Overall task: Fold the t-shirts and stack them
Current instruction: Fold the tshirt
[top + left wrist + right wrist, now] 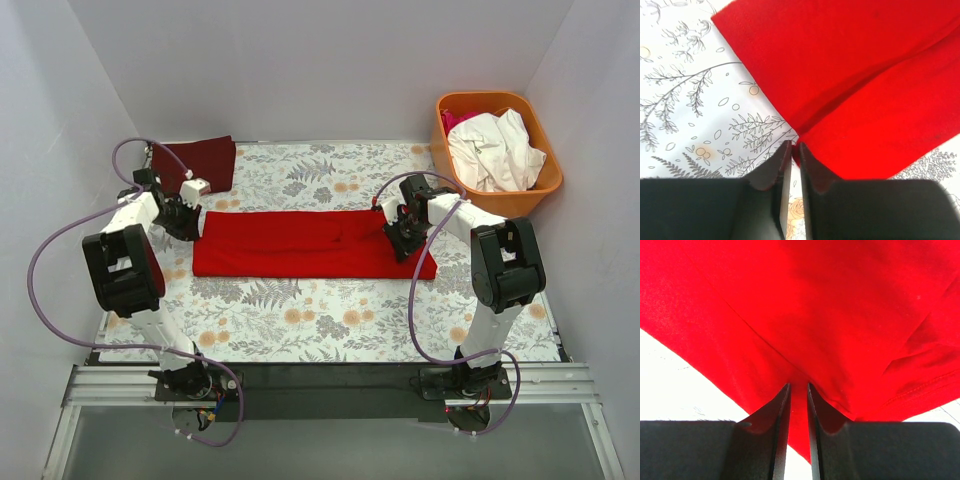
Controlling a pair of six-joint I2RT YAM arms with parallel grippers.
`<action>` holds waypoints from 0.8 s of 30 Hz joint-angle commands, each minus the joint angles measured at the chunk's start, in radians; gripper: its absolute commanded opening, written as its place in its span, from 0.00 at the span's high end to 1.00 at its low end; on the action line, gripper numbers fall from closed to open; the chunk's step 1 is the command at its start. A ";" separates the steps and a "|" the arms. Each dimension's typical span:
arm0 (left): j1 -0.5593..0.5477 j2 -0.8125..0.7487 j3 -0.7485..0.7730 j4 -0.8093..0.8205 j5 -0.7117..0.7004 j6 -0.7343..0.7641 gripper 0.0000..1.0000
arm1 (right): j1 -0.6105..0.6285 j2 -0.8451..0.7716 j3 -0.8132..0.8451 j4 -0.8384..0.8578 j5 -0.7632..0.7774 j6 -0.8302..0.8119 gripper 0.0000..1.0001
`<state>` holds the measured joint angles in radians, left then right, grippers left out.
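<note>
Table (300,320): red t-shirt (300,243), maroon t-shirt (195,162), tub (520,200)

text: none readable | labels, brands, numbers — none

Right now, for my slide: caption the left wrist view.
Left gripper pinches the red t-shirt at its edge, over the floral table cover.

Here's the spread t-shirt (300,243), lying flat across the middle of the table (300,320), and everything sits around it. The left gripper (190,228) is at its left end and the right gripper (400,242) at its right end, each with cloth between its fingers. Behind the left end, a folded t-shirt (195,162) lies at the table's back edge. Behind and to the right of the right end stands the tub (515,203), a bundled t-shirt (495,150) in it.
</note>
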<state>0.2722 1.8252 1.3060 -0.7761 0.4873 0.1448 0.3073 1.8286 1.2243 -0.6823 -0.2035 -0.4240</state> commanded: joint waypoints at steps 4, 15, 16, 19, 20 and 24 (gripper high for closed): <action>0.018 0.022 0.012 0.092 -0.049 -0.062 0.74 | -0.004 0.006 0.056 -0.011 0.015 -0.016 0.75; -0.028 -0.086 0.042 0.066 0.111 -0.188 0.70 | 0.023 0.161 0.196 0.035 0.143 -0.076 0.76; -0.034 -0.092 0.029 0.066 0.115 -0.195 0.69 | 0.024 0.184 0.225 0.044 0.159 -0.088 0.76; -0.050 -0.139 -0.020 0.089 0.117 -0.206 0.70 | 0.024 0.290 0.371 0.081 0.228 -0.111 0.77; -0.054 -0.151 -0.036 0.103 0.094 -0.212 0.69 | 0.024 0.352 0.418 0.082 0.242 -0.114 0.78; -0.106 -0.211 -0.105 0.139 0.039 -0.186 0.70 | 0.026 0.461 0.648 0.127 0.326 -0.139 0.77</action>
<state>0.1974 1.7027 1.2396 -0.6754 0.5568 -0.0448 0.3340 2.2280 1.7844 -0.6533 0.0170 -0.5205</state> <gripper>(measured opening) 0.303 0.226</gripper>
